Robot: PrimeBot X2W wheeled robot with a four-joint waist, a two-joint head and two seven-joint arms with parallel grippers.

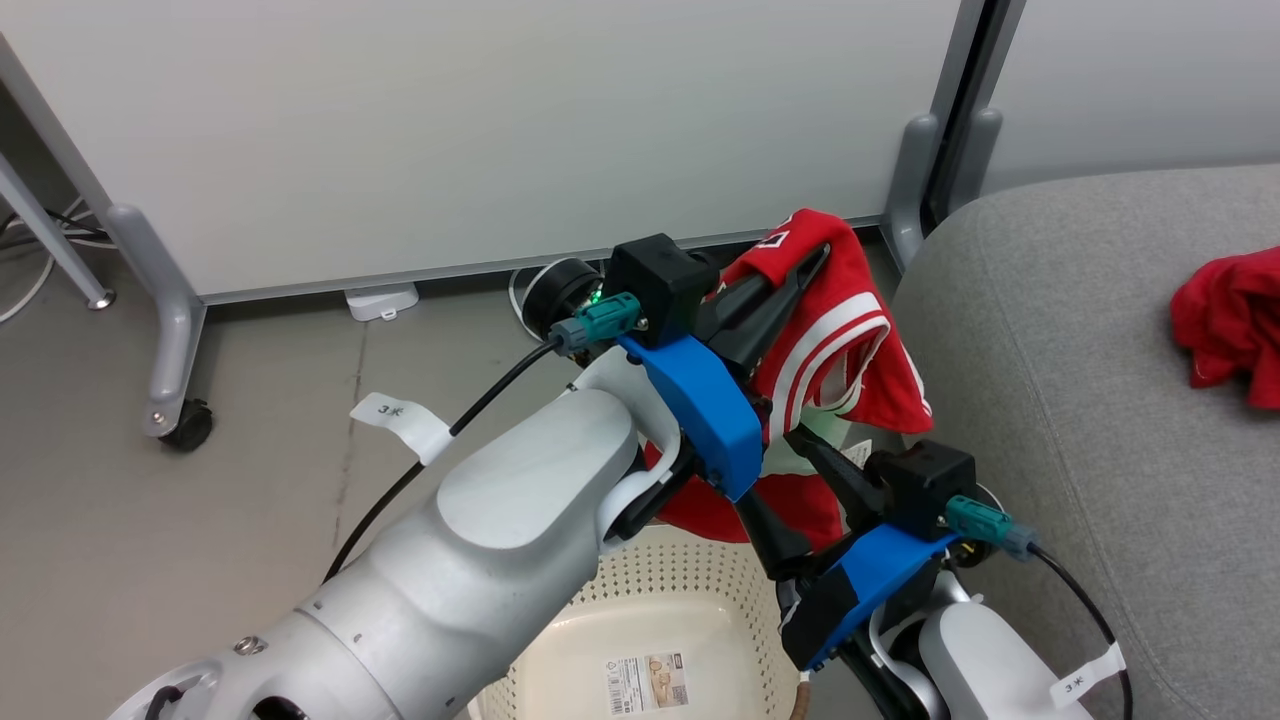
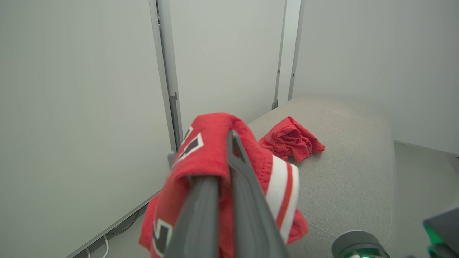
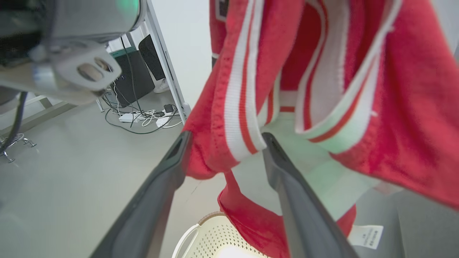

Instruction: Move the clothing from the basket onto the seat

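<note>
The red jersey (image 1: 850, 330) with white stripes hangs in the air above the cream basket (image 1: 670, 600), left of the grey seat (image 1: 1050, 350). My left gripper (image 1: 815, 262) is shut on its top fold; in the left wrist view the cloth drapes over the gripper (image 2: 224, 143). Below it, my right gripper (image 1: 765, 465) is open, and a striped edge of the jersey (image 3: 240, 107) hangs between its spread fingers (image 3: 161, 179). The plain red garment (image 1: 1235, 320) lies crumpled on the seat (image 2: 351, 172). The basket's rim (image 3: 211, 218) shows under the jersey.
White partition panels (image 1: 480, 130) on grey footed posts (image 1: 170, 330) stand behind the basket. Cables and a power strip (image 3: 140, 118) lie on the grey floor (image 1: 150, 520). A white care tag (image 3: 365, 236) hangs from the jersey.
</note>
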